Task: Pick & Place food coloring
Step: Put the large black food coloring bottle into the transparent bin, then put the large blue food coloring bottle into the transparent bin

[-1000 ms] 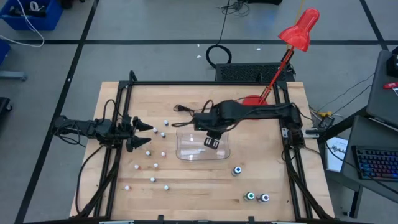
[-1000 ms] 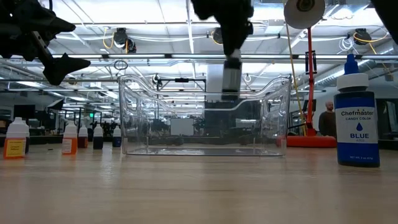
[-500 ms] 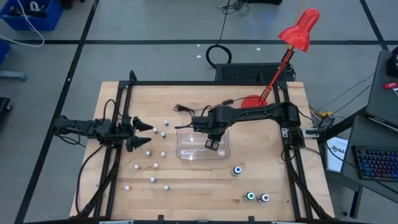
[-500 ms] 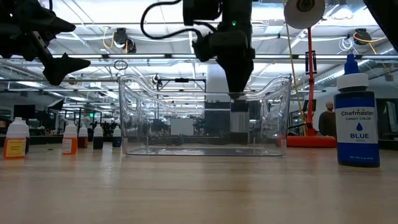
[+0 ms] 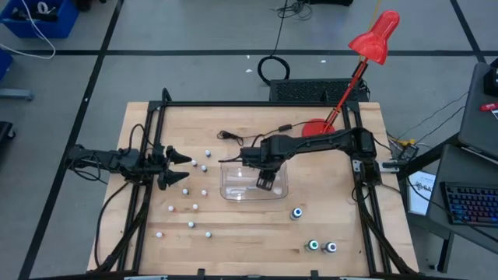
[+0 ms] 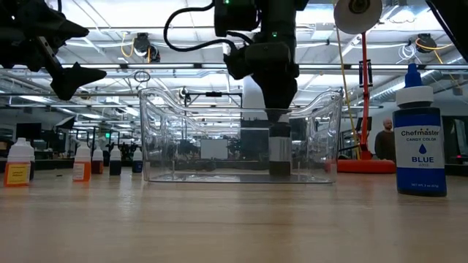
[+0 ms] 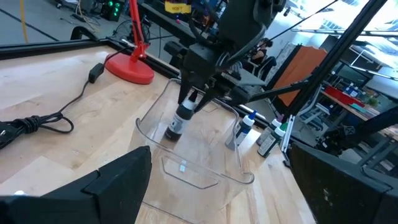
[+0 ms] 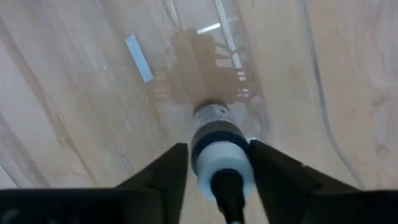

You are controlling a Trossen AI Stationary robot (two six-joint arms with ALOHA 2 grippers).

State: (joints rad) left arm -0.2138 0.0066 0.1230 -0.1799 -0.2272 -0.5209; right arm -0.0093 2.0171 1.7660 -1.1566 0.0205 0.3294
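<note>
Dark-bodied and white-capped, one food coloring bottle (image 6: 278,150) stands upright on the floor of the clear plastic tub (image 6: 175,139), just let go by the right gripper (image 5: 265,177), whose fingers (image 8: 163,172) are opening on either side of its cap. Nothing else shows inside the tub, which sits near the middle of the wooden table (image 5: 327,210). From the tub, more small bottles (image 5: 194,207) are scattered toward nine o'clock in the high view, a blue bottle (image 5: 296,213) stands just beside its corner at five o'clock, and two further ones (image 5: 321,246) lie farther out that way. In the low view the blue bottle's label reads "Chefmaster CANDY COLOR BLUE". The left gripper (image 5: 177,169) waits at the table's nine o'clock edge, fingers spread and holding nothing.
</note>
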